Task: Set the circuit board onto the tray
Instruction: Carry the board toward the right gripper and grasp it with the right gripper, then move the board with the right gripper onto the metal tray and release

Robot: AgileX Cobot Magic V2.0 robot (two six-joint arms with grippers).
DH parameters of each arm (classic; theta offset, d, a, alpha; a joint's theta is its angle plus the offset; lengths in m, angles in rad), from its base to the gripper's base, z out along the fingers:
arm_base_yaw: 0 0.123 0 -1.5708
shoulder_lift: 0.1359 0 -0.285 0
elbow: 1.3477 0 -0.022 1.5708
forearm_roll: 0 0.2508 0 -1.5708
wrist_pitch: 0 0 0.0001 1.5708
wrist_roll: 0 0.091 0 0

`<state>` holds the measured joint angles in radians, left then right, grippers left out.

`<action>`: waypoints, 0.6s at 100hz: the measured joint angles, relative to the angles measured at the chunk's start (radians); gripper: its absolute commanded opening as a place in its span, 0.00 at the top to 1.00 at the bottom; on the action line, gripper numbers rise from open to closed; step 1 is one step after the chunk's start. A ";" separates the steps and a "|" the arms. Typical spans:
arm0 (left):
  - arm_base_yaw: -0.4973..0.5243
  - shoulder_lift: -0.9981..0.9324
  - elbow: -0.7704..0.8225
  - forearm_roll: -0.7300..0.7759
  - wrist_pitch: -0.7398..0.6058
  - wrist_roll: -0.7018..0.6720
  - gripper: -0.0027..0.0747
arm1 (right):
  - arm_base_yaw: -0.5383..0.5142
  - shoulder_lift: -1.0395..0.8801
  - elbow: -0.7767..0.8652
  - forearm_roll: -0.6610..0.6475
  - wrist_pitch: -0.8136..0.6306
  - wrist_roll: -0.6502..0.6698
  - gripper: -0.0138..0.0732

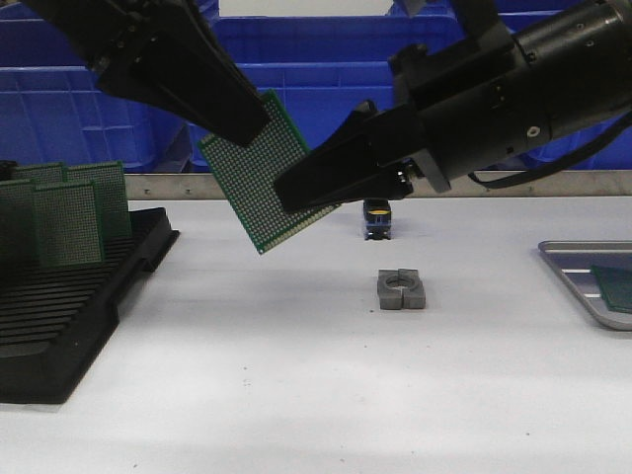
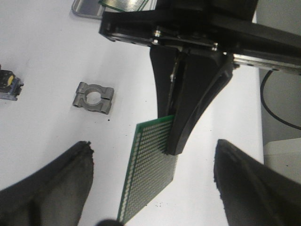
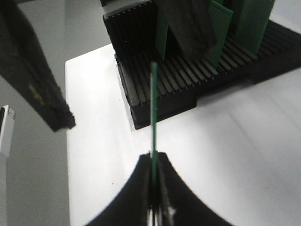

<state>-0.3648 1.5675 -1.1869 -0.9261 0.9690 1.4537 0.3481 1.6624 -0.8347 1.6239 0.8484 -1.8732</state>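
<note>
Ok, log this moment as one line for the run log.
phase: handover in air | right gripper: shut on circuit board | left gripper: open, fingers astride board's edge | tray: holds one board already

Materials and finishes on the white work surface

The circuit board (image 1: 259, 178) is green with a fine dotted grid and thin pale edge; the tray (image 1: 578, 279) at far right looks like dull silver-grey metal; the rack (image 1: 69, 316) is matt black ribbed plastic; the small clamp block (image 1: 401, 290) is rough grey cast metal; the table (image 1: 296, 395) is smooth matt white.
</note>
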 measured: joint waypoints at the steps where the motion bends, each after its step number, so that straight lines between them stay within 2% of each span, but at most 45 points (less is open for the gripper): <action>1: 0.000 0.000 0.000 0.000 -0.003 0.000 0.28 | 0.000 0.000 0.000 -0.004 -0.004 0.012 0.92; 16: 0.000 0.000 0.000 0.000 -0.023 0.000 0.28 | -0.002 0.000 0.000 -0.123 -0.056 0.267 0.92; 32: 0.000 0.000 0.000 0.000 -0.027 0.000 0.28 | -0.031 0.000 0.000 -0.229 -0.111 0.470 0.92; 44: 0.000 0.000 0.000 0.000 -0.027 0.000 0.28 | -0.105 0.000 0.000 -0.236 -0.128 0.583 0.92; 60: 0.000 0.000 0.000 0.000 -0.027 0.000 0.28 | -0.257 0.000 0.000 -0.236 -0.145 0.665 0.92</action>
<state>-0.3648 1.5675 -1.1869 -0.9261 0.9423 1.4537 0.0909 1.6624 -0.8347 1.3883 0.7029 -1.2083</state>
